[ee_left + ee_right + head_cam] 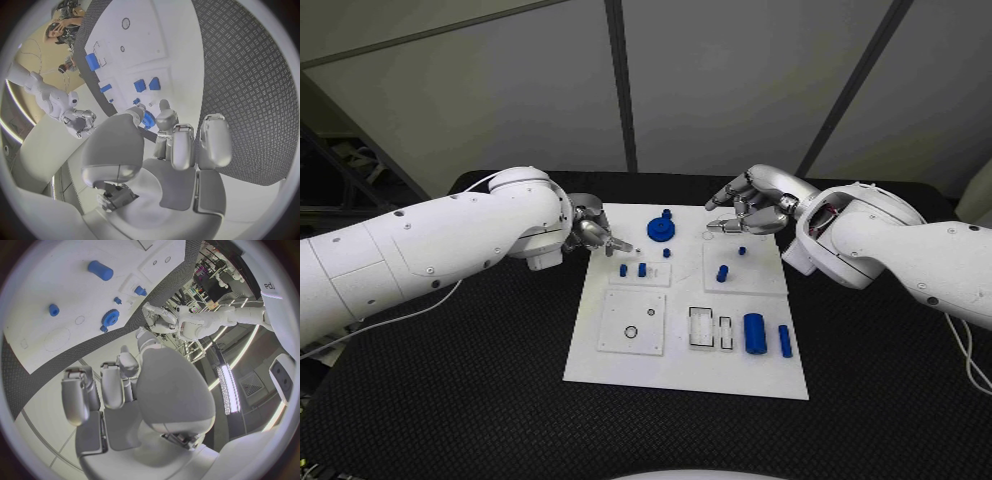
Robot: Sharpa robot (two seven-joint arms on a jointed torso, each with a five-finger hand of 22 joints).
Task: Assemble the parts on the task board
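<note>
Both hands over task board [682, 370] far edge | blue gear [661, 232] btwn

The white board [687, 375] lies flat mid-table. A blue gear [661, 231] sits near its far edge. A blue cylinder [754, 333] and slimmer pin [785, 341] lie near the front right.

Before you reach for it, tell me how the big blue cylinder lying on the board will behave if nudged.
The cylinder lies on its side on the flat board, so it would probably roll if pushed sideways. It looks like smooth, rigid plastic: likely light, stiff, perhaps slippery. A thinner peg lies beside it and might get knocked.
</note>
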